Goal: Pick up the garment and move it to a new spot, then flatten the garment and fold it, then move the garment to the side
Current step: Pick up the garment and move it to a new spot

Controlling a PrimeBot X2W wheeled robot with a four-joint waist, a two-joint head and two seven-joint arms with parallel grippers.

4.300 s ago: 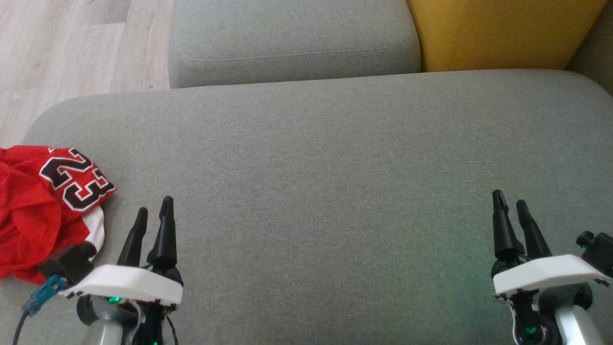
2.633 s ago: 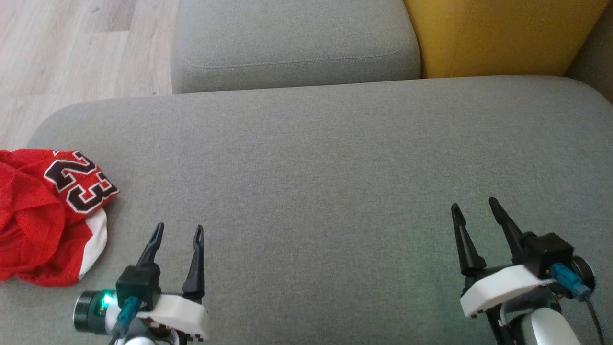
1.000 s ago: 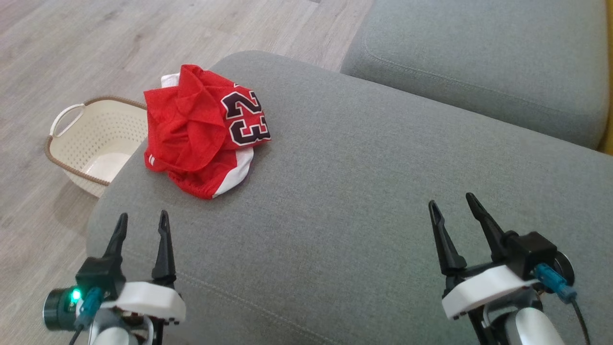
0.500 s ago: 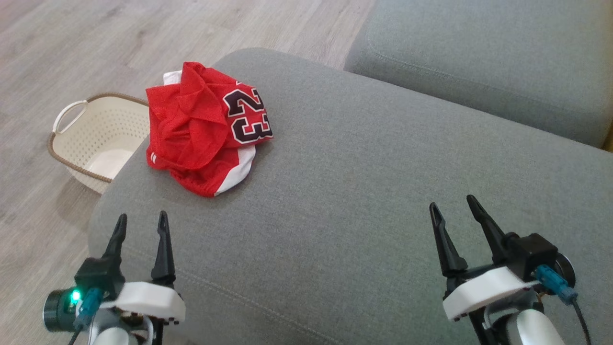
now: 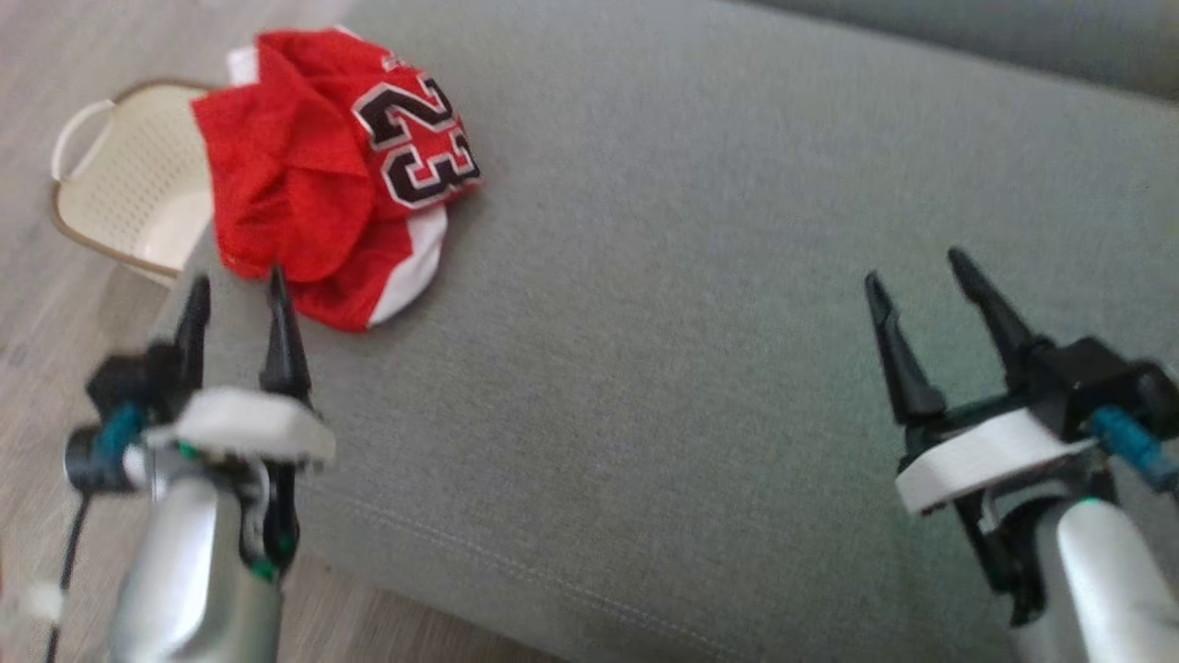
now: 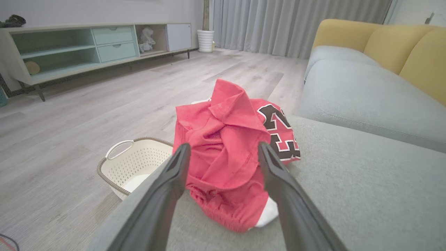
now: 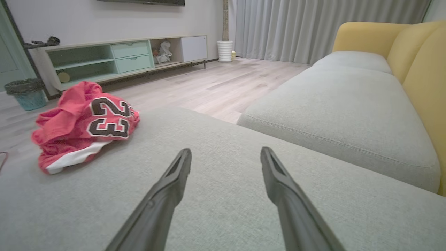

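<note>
Grey sofa seat cushion point(image 5: 700, 304): the work surface, seen somewhat blurred from the head camera. Red number-23 jersey point(image 5: 304, 175): crumpled in a heap near the cushion's corner, at 10 o'clock in the head view, with a white panel along its near hem. Cream perforated laundry basket point(image 5: 124, 175): on the wood floor point(image 6: 62, 115) at 9 o'clock of the jersey, partly hidden by the cushion's edge.

My left gripper point(image 5: 237, 276) sits at 6 o'clock of the jersey, fingers parted and holding nothing. Its wrist view frames the heap between the two fingers, and I cannot tell whether the tips touch the cloth. My right gripper point(image 5: 912, 264) hovers over bare cushion at 3 o'clock, well apart from the jersey, likewise parted and empty.

Yellow backrests point(image 7: 418, 62) and a pale green media console point(image 7: 104, 57) stand beyond, seen from the right wrist.
</note>
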